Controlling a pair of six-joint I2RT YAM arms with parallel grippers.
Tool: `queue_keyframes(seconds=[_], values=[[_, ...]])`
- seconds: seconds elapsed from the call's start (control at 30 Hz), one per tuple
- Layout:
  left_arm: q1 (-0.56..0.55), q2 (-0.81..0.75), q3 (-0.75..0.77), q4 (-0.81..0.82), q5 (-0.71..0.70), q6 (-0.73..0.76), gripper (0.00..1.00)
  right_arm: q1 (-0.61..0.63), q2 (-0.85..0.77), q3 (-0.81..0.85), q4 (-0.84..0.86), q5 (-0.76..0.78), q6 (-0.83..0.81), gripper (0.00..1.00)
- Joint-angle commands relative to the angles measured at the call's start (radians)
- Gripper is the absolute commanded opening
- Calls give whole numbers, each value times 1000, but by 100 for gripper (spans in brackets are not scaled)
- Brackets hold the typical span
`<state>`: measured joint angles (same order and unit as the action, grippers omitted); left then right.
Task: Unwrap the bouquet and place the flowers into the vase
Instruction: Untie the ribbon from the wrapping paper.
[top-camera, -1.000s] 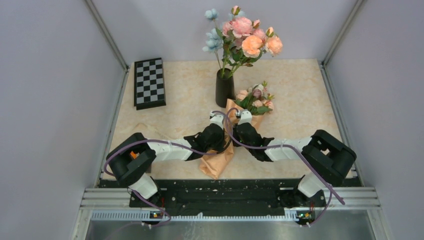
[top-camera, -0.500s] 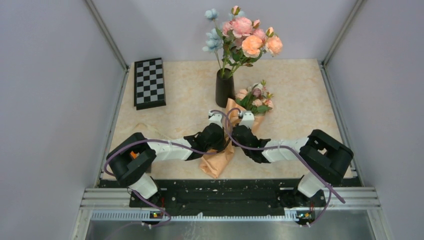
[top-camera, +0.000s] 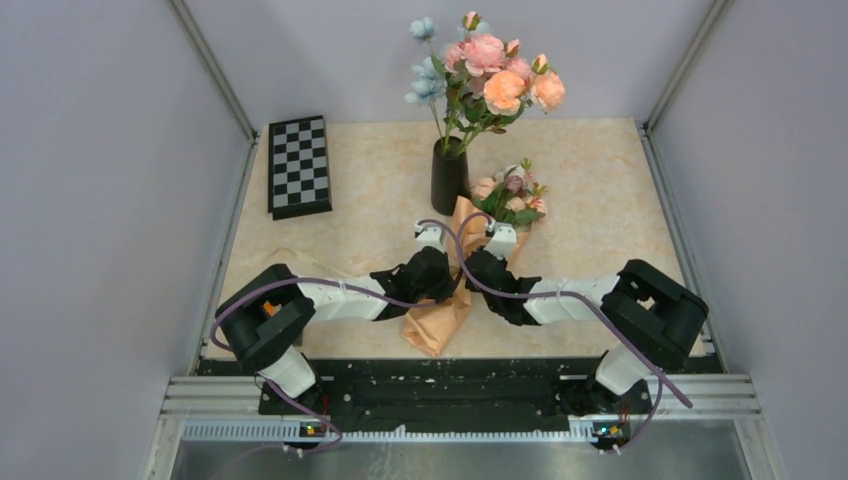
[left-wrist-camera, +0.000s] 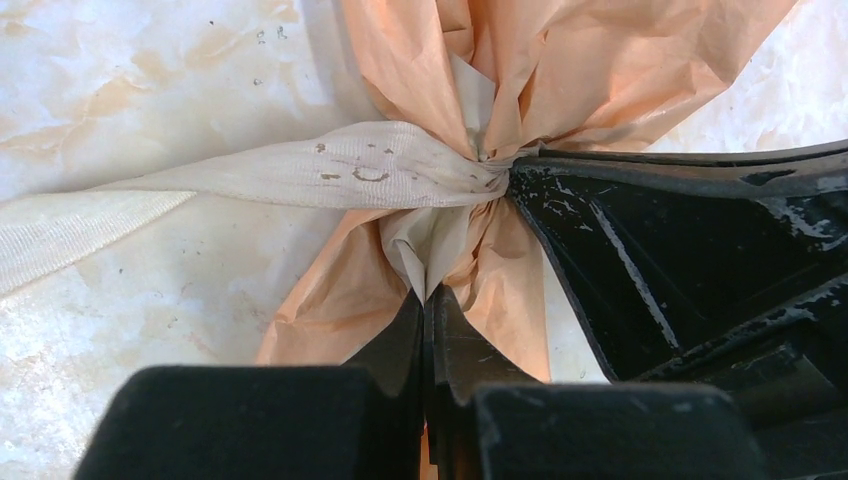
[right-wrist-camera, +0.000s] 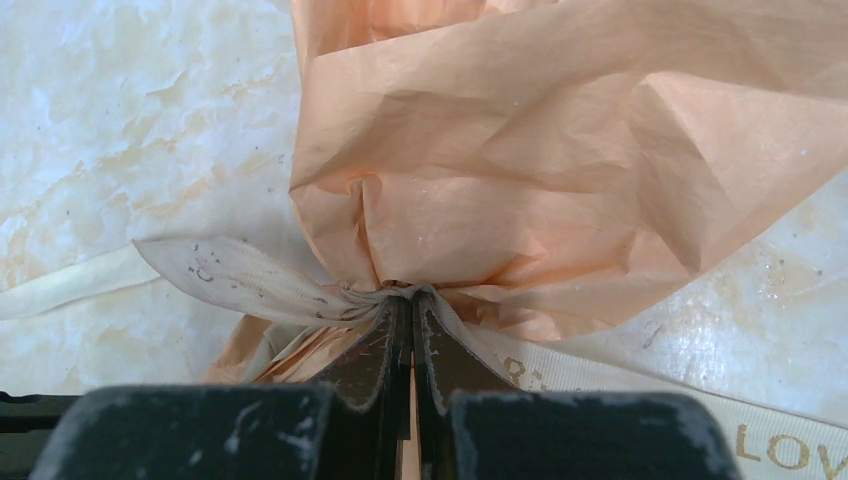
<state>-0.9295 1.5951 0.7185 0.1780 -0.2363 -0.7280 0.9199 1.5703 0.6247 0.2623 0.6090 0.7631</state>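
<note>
The bouquet lies on the table, its peach paper cone (top-camera: 435, 325) pointing toward the arms and its flowers (top-camera: 510, 196) resting beside the black vase (top-camera: 449, 185). A cream ribbon (left-wrist-camera: 300, 172) is knotted round the cone's waist. My left gripper (left-wrist-camera: 428, 296) is shut on a pale fold of the wrapping paper (left-wrist-camera: 560, 70) just below the knot. My right gripper (right-wrist-camera: 408, 300) is shut on the ribbon (right-wrist-camera: 230, 275) right at its knot, with the paper (right-wrist-camera: 520, 170) bulging beyond it. From above, the left gripper (top-camera: 447, 286) and the right gripper (top-camera: 478, 278) meet over the cone's middle.
The vase holds a taller bunch of pink, orange and pale-blue flowers (top-camera: 490, 75). A folded checkerboard (top-camera: 298, 165) lies at the back left. Grey walls close in the marble-patterned table (top-camera: 600, 180) on three sides. The right arm's black body (left-wrist-camera: 690, 260) fills the right of the left wrist view.
The right gripper's jaws have closed on the ribbon knot, and its wrist has shifted slightly to the right. The left gripper has stayed shut in place.
</note>
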Motion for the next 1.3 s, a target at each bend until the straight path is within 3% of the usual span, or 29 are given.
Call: queue_keyframes(seconds=[0.0,0.63,0.93,1.17,1.27], values=[[0,9,-22,-224,-64,-24,0,-64,-45,-36,-126,207,8,0],[23,10,-47,-221,-63,-59,0,-95,-235,-161,-107,100,67,0],[22,-10,-54,-202,-48,-39,0,-96,-303,-209,8,-10,-35,0],[23,-24,-56,-192,-38,-19,0,-102,-422,-236,9,-138,-152,27],[23,-28,-53,-188,-32,-10,0,-115,-438,-232,-2,-241,-173,32]])
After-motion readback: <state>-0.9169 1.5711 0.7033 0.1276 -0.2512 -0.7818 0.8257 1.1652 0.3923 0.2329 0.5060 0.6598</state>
